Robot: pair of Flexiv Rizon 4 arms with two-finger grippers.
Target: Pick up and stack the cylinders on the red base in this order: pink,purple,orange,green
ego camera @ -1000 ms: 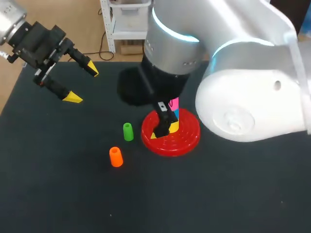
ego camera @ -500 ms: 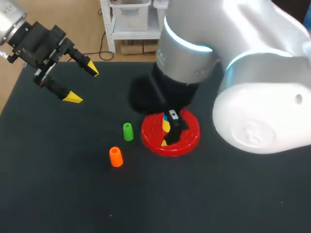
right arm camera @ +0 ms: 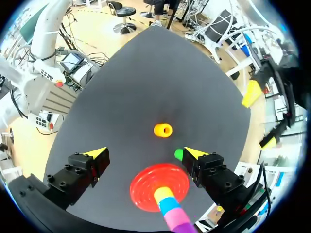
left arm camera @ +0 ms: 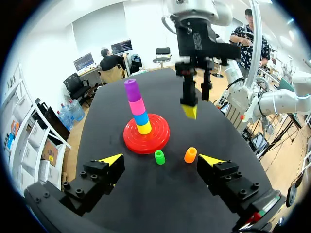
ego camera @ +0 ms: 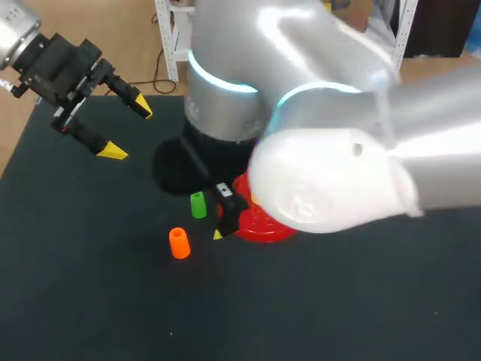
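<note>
The red base carries a post stack of yellow, blue, pink and purple cylinders. The green cylinder and the orange cylinder stand on the mat left of the base. My right gripper hangs open and empty above the base's left side, with the green cylinder by one fingertip and the orange cylinder ahead. In the head view my right arm hides the stack; one yellow fingertip shows. My left gripper is open and empty, high at the back left.
A black mat covers the table. The right arm's bulky white links overhang the middle and right of it. The base peeks out beneath the arm.
My right arm has swung left from over the base toward the green cylinder, still open and empty; it now covers the stack in the head view. The left arm has not moved.
</note>
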